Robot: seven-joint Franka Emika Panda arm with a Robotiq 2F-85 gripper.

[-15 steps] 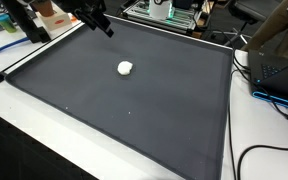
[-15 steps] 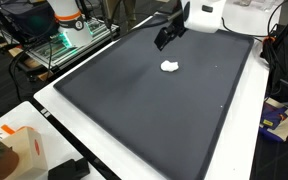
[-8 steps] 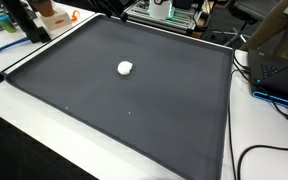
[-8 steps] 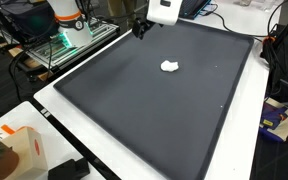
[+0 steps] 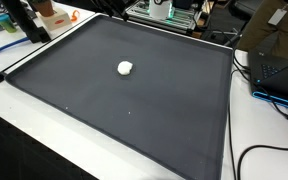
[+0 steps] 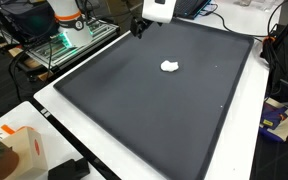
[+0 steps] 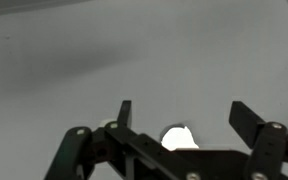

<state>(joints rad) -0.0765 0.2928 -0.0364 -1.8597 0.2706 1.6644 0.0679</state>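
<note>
You are holding the gripper (image 6: 137,28) at the upper centre of an exterior view, over the far edge of the dark mat (image 6: 144,115). It is touching nothing. In the wrist view the gripper (image 7: 184,118) is standing released: the two fingers (image 7: 246,120) are spread wide, with the white lump showing between them and nothing grasped.

The white lump (image 6: 170,67) is lying on the mat in the upper middle of that exterior view, below and to the right of the gripper and well apart from it. In the opposing exterior view, the white lump (image 5: 125,68) is sitting left of centre in the upper half of the dark mat (image 5: 134,115), alone on the surface. In the wrist view the white lump (image 7: 179,137) is showing at lower centre, partly hidden behind the gripper's linkage.

The mat is covering most of a white table (image 5: 252,125). Cables (image 5: 280,103) are trailing along the right edge of the frame, and an orange-and-white box (image 6: 19,148) is sitting in the lower left corner.
</note>
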